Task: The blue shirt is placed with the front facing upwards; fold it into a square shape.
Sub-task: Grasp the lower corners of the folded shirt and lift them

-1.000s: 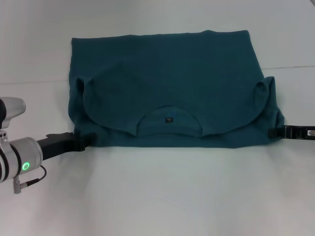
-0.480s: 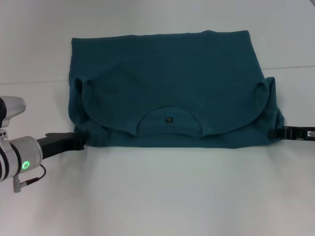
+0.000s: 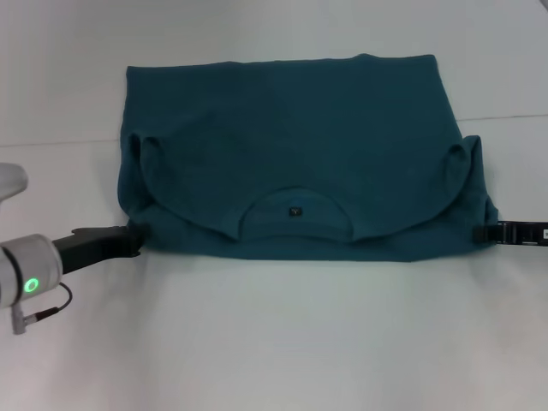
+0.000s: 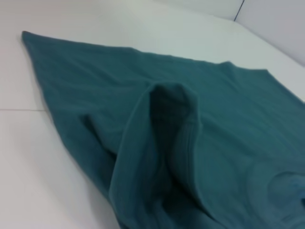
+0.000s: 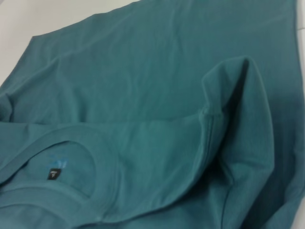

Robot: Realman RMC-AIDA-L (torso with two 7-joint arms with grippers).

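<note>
Plainly, the blue shirt [image 3: 291,154] lies spread on the white table [image 3: 282,342], already folded once: its upper part is doubled down over the body, so the neckline curves along the near edge and the sleeves bulge at either side. A small dark neck label [image 3: 295,209] sits inside the collar; in the right wrist view the same label carries a pale mark too small to read, with faint blue print just beside it. No chest lettering shows in any view.

The left gripper [image 3: 133,238] is low at the shirt's near left corner, its black tip at the cloth edge, holding fabric; whether its jaws are wide or narrow cannot be told. The right gripper [image 3: 481,232] sits at the near right corner, its tip at the hem, also holding fabric, and how wide its jaws are likewise cannot be told. Between the two grippers runs the shirt's whole near edge, with the collar about midway.
</note>
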